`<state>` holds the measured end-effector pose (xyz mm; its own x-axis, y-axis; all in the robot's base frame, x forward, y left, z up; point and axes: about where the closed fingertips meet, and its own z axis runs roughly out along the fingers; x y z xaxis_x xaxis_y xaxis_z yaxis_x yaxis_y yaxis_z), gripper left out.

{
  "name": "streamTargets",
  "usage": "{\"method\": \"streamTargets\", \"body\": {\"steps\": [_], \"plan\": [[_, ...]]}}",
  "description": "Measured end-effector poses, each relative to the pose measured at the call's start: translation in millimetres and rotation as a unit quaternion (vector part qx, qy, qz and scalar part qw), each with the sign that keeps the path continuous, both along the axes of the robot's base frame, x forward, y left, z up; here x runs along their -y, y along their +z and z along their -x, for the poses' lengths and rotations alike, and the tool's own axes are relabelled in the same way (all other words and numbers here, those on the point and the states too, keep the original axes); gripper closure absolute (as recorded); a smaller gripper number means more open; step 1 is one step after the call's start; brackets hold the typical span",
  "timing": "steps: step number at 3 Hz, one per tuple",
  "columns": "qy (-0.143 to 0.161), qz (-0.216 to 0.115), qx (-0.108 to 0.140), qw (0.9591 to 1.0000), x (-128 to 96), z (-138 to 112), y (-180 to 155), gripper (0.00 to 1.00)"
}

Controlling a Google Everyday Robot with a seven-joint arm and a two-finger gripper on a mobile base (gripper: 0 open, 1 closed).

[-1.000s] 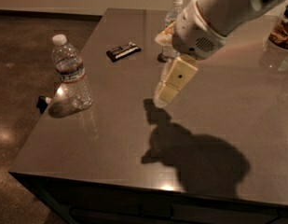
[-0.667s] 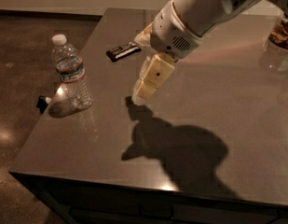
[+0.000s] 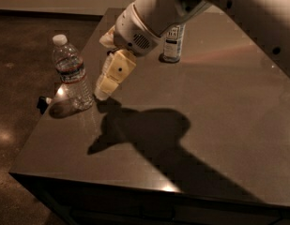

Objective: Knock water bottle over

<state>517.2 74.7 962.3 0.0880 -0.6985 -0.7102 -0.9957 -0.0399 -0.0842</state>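
The water bottle (image 3: 72, 72) stands upright near the table's left edge: clear ribbed plastic, white cap, narrow red-and-blue label band. My gripper (image 3: 103, 92) hangs from the white arm (image 3: 149, 18) that comes in from the upper right. Its cream fingertips are well above the tabletop, immediately right of the bottle, a small gap apart from it.
A slimmer bottle with a white dark-printed label (image 3: 173, 42) stands behind the arm toward the table's back. The grey table (image 3: 219, 125) has its left edge just beyond the water bottle. A small dark object (image 3: 42, 103) lies at that edge. The arm's shadow falls on the middle.
My gripper has swung left across the table, closing most of the distance to the water bottle. The bottle has not moved.
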Motion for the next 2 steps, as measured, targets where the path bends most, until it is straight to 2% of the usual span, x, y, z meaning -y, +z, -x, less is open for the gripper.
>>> {"method": "streamTargets", "body": {"steps": [2], "plan": [[0.041,-0.030,-0.025,0.9984,-66,-9,1,0.00]]}}
